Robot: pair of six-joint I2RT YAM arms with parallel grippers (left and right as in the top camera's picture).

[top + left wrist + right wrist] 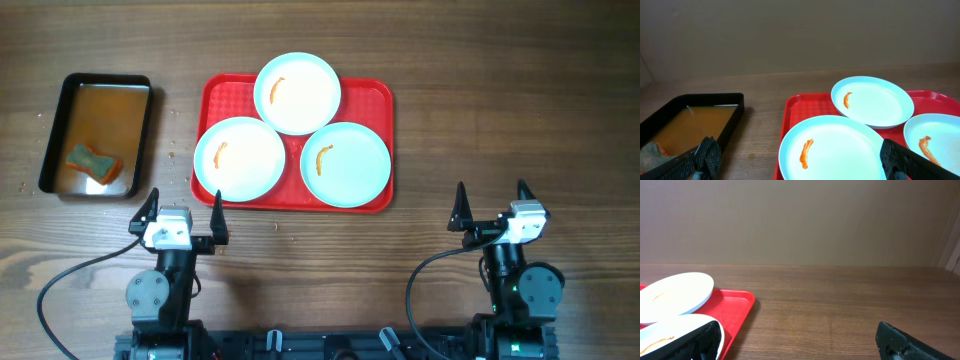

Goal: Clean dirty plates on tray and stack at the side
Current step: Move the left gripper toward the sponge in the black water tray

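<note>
While no plate is wiped yet: the whole task is left for you, and nothing is stacked at the side.
Tray point(370, 100): red, centre of the overhead frame, holding all three plates.
Black tray point(108, 80): left of frame, filled with brownish liquid.
Plates: top plate point(297, 93), left plate point(239, 159), right plate point(345, 164), each with an orange smear.
Grippers: left gripper point(185, 200) and right gripper point(491, 195), lower frame, fingers spread, holding nothing.
Sponge point(93, 164): lying in the liquid.

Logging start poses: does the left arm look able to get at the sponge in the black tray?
Probably yes: the sponge lies uncovered in the black tray, just forward-left of the open left pincer, with nothing standing between them.
</note>
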